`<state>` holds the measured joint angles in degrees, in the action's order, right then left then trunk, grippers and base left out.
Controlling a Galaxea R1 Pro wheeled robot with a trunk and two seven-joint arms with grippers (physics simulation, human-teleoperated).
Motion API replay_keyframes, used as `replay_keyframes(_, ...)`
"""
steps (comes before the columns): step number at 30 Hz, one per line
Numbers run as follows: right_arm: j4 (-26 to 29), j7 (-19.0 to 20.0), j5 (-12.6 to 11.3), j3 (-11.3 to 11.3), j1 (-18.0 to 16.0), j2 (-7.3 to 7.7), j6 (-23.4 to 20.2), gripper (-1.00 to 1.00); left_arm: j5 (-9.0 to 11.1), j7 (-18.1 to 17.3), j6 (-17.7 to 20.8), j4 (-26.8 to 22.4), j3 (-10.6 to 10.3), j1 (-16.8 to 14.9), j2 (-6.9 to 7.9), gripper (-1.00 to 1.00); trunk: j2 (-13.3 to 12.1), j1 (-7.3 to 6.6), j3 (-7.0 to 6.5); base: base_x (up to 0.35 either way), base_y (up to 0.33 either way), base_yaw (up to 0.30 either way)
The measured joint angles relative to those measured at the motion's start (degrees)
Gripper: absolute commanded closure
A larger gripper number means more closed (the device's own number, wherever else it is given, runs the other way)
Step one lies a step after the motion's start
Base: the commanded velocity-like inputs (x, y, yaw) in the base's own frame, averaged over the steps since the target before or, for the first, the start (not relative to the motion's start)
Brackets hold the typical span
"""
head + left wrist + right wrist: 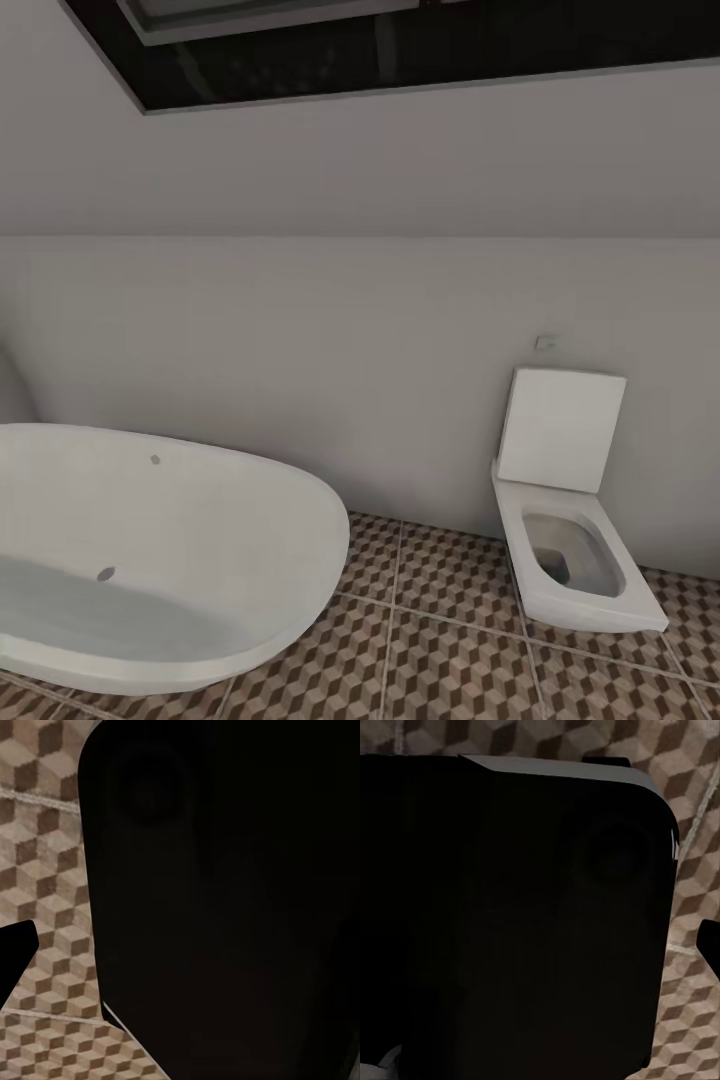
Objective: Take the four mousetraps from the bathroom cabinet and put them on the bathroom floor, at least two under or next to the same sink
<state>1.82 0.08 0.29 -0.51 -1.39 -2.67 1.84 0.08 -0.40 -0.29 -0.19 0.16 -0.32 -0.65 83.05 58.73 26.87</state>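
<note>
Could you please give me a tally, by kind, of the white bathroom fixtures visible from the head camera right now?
Bathtub: 1
Toilet: 1
Total: 2 white fixtures, both standing on the cube-patterned bathroom floor.

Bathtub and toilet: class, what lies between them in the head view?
A bare stretch of the bathroom floor with its cube-patterned tiles separates the bathtub from the toilet, backed by the plain wall.
</note>
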Motion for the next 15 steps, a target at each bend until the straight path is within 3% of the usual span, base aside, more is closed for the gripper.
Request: replay_keyframes(15, 1.05, -0.08, 0.04, 0.16, -0.08, -0.05, 0.78, -1.0, -0.19, 0.08, -0.02, -2.61, 0.07, -0.01, 0.2, -1.0, 0.0, 0.0, 0.0, 0.0, 0.0, 0.0)
